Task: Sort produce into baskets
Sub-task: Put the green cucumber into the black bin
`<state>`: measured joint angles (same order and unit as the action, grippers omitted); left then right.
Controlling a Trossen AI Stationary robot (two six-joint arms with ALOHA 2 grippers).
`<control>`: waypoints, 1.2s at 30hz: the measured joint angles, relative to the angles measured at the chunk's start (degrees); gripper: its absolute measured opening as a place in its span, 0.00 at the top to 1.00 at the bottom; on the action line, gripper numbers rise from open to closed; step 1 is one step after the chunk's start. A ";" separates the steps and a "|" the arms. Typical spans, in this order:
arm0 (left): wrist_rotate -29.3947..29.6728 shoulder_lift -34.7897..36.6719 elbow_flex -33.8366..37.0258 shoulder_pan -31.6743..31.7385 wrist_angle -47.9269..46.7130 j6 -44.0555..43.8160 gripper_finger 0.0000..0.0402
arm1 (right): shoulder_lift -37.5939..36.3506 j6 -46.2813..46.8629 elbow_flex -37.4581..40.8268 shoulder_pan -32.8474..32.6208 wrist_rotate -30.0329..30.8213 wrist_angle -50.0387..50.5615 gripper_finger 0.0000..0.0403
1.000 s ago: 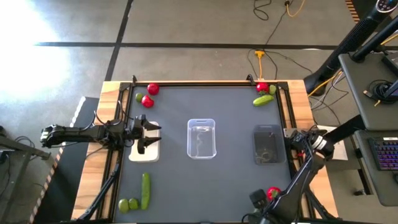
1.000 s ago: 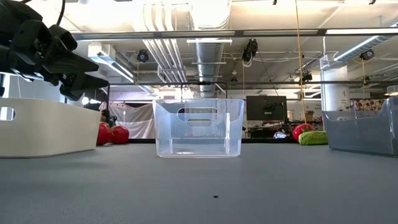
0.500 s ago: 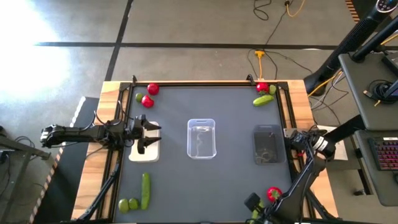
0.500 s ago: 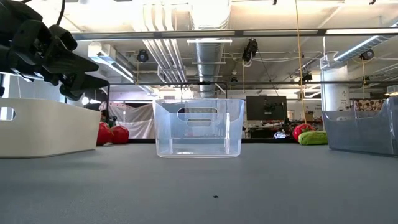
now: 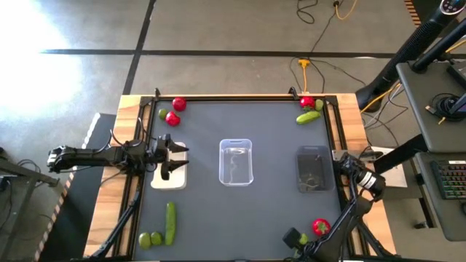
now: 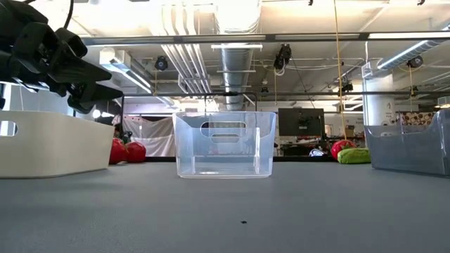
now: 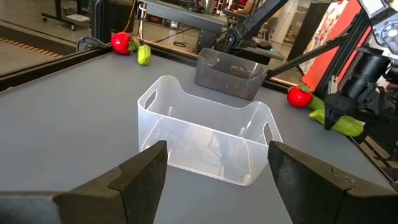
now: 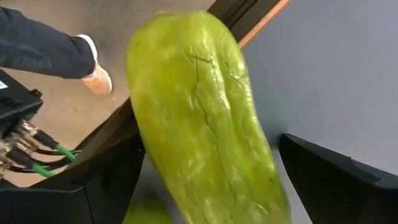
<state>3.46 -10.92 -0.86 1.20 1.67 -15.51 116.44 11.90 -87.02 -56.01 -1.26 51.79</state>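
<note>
I find no readable text, label, brand, number or sign in any of the four views. The three baskets, the produce and the table carry no markings I can make out. Screens and posters in the room beyond the table are too small for me to read.

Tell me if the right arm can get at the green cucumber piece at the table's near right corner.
Probably yes: the right gripper is right at the cucumber piece, its open fingers on either side of it, with nothing between.
</note>
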 joint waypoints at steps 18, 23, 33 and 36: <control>0.00 0.02 0.00 0.00 0.00 -0.02 0.35 | -4.13 1.21 0.15 0.28 4.17 0.37 0.58; 0.00 0.00 0.00 0.00 0.00 -0.02 0.35 | -4.20 1.44 1.23 0.28 4.07 -0.31 0.59; 0.02 0.00 0.00 0.00 0.00 0.00 0.35 | -4.05 2.10 3.52 0.84 4.25 -1.82 0.45; 0.01 0.00 0.00 0.00 0.00 -0.02 0.35 | -4.15 1.40 3.52 1.33 4.28 -1.63 0.51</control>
<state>3.47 -10.92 -0.86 1.19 1.67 -15.52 112.29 13.31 -83.51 -54.68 3.03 50.16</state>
